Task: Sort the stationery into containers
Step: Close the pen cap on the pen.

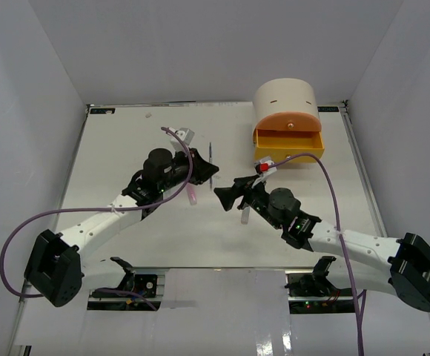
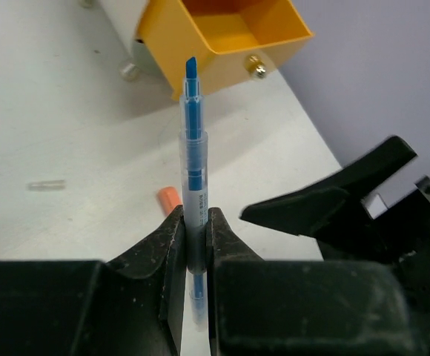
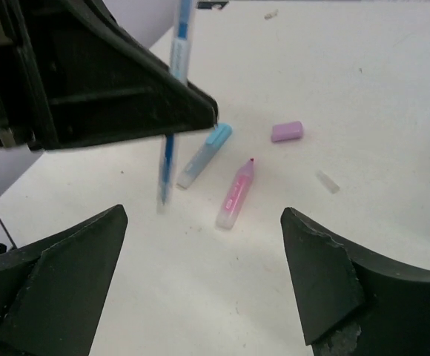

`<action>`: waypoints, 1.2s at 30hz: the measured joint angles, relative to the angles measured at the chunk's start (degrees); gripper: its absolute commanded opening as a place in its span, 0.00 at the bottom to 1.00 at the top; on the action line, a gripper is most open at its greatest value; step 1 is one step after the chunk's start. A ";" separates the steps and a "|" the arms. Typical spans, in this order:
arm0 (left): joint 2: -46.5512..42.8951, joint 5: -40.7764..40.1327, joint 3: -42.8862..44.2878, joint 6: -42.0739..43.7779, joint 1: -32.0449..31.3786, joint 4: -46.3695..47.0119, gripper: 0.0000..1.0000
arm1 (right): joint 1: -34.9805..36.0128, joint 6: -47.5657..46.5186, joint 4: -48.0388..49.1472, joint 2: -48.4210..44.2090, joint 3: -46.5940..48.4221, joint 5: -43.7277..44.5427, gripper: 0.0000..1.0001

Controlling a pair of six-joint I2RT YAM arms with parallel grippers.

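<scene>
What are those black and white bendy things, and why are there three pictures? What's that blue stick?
Those are two robot arms bolted to a white table. One picture looks down from above. The other two come from small cameras on each arm's wrist, so you see the claws up close.

The left claw is pinched shut on a blue pen, holding it by its clear barrel with the blue tip pointing away. The right claw is wide open and holds nothing.

On the table lie a pink marker, a light blue marker and a small purple piece. At the back stands a round cream organiser with its orange drawer pulled open.
</scene>
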 measured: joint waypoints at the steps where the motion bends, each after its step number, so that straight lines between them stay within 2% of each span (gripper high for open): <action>1: 0.00 -0.28 0.81 0.85 1.03 -1.81 0.00 | -0.02 -0.96 -1.42 -0.24 0.04 0.39 0.90; 6: -0.39 0.74 4.87 5.20 10.91 -10.34 0.00 | -1.49 -5.20 -11.10 1.60 4.07 0.31 0.90; 10: -0.68 0.87 7.63 9.46 18.56 -16.87 0.00 | -5.49 -9.27 -18.08 6.78 11.23 -3.67 0.91; 14: -2.36 0.90 7.48 13.22 21.51 -20.52 0.00 | -10.12 -14.29 -25.29 15.04 20.72 -10.14 0.99; 16: -3.69 1.03 6.43 14.67 22.12 -20.92 0.00 | -12.02 -17.42 -30.16 20.37 27.12 -13.14 1.00; 17: -4.31 1.20 5.73 15.34 22.21 -20.98 0.00 | -12.72 -18.97 -32.57 23.23 30.42 -14.29 0.92; 20: -5.77 2.08 3.63 17.27 22.36 -21.73 0.00 | -13.79 -23.96 -39.93 32.26 41.09 -17.00 0.82; 28: -7.96 0.81 0.79 20.35 22.36 -23.12 0.00 | -14.40 -33.27 -53.48 50.97 58.95 -20.61 0.68; 36: -9.94 -2.14 0.70 21.05 22.36 -23.04 0.00 | -14.69 -38.51 -61.07 60.37 66.47 -21.00 0.58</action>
